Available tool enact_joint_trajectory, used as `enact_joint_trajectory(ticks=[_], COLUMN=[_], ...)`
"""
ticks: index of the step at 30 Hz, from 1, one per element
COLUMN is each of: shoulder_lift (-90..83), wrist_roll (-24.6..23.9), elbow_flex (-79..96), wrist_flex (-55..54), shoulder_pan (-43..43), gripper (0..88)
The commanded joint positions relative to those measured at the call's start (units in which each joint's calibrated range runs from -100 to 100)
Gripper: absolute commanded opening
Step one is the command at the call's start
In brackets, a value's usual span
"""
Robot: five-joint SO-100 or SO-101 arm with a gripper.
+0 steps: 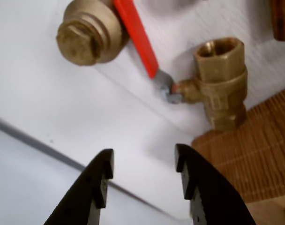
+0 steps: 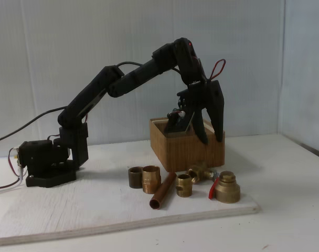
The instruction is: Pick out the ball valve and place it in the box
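**Approach to the ball valve — grasp not yet made**

My claw [image 1: 144, 173] hangs with jaws spread and nothing between them; in the fixed view it [image 2: 212, 139] sits above the row of fittings, in front of the box [image 2: 187, 148]. In the wrist view the ball valve [image 1: 216, 84] lies ahead of the fingertips and a little to the right, close against the box wall [image 1: 255, 154]. Its red lever handle [image 1: 135, 35] runs away up-left towards the stepped brass cap [image 1: 88, 35], which lies ahead and to the left.

Step in hand, as I judge it: the reach. Next move calls for descending forward-right and straddling the valve body, with the box wall crowding the right finger. Box placement remains undone.
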Motion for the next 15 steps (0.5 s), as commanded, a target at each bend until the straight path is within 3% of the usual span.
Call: enact_joint_trajectory(ticks=[1, 7, 15], shoulder_lift=[-0.7, -0.8, -0.8], wrist_roll=[1.3, 7.5, 7.7], elbow_flex=[0.9, 4.6, 5.3], wrist_flex=[0.5, 0.6, 0.7], shoulder_pan=[0.0, 0.2, -0.3], gripper=[13.9, 13.9, 13.9])
